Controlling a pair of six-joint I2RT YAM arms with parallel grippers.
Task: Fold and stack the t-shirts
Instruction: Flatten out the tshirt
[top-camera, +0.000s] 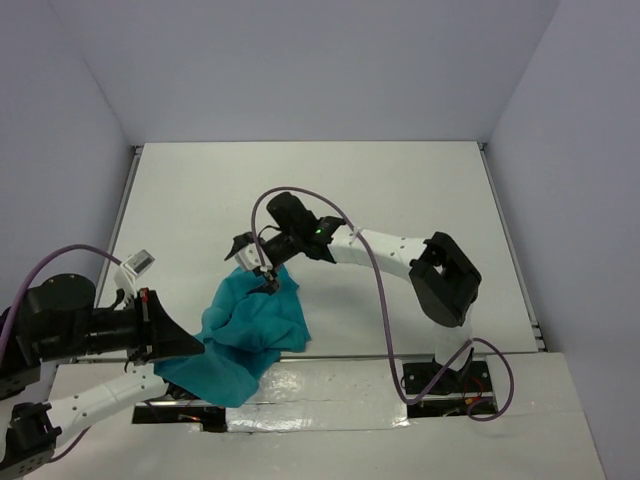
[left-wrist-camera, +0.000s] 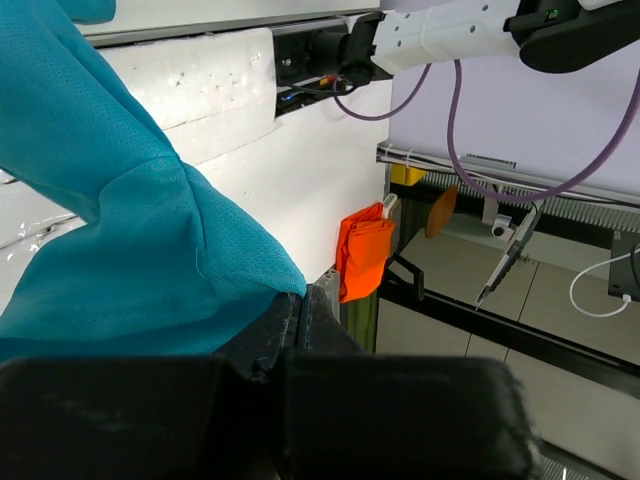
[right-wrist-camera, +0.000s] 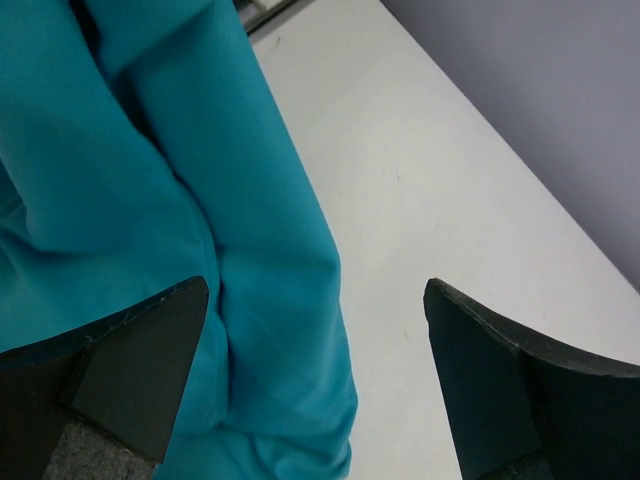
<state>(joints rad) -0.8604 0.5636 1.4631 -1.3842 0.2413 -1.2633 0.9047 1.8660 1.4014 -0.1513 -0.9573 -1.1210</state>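
Note:
A single teal t-shirt (top-camera: 252, 322) lies bunched near the table's front edge, left of centre, with its lower part hanging over the edge. My left gripper (top-camera: 198, 345) is at the shirt's left side, shut on a fold of the t-shirt (left-wrist-camera: 150, 250); its fingers (left-wrist-camera: 318, 315) are pressed together where the cloth ends. My right gripper (top-camera: 258, 268) hovers open over the shirt's upper end. In the right wrist view the gripper (right-wrist-camera: 320, 385) has its jaws wide apart, with teal cloth (right-wrist-camera: 200, 200) under the left finger (right-wrist-camera: 140, 370) and bare table under the right one.
The white table (top-camera: 330, 190) is walled at the back and both sides. A purple cable (top-camera: 375, 300) loops from the right arm to its base. Past the table's near edge hangs an orange cloth (left-wrist-camera: 365, 250) beside a black frame.

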